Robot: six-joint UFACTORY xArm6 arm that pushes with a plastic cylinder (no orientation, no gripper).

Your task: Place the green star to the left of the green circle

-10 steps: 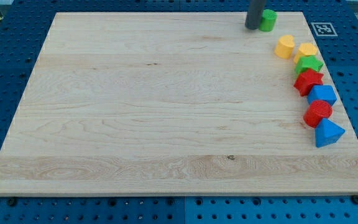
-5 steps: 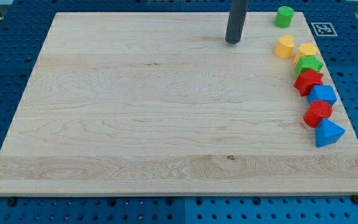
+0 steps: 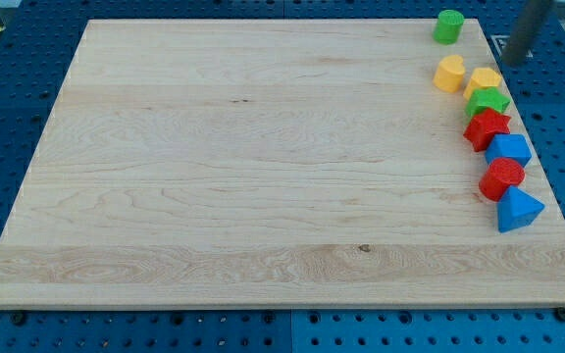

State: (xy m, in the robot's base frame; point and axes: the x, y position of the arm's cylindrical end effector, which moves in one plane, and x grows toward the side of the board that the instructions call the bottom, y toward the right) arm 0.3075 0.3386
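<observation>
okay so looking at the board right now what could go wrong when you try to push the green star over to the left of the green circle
1. The green star sits packed between a yellow block and the red star; pushing it may drag those neighbours along.
2. My tip is off the board's right edge, up and right of the star. Pushing left from there would likely hit the yellow block first.
3. The green circle is near the board's top edge, so a stray nudge could knock it off.

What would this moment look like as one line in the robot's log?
my tip: off board, view's right of yellow blocks | green star: untouched, right-edge row | green circle: top right
</observation>
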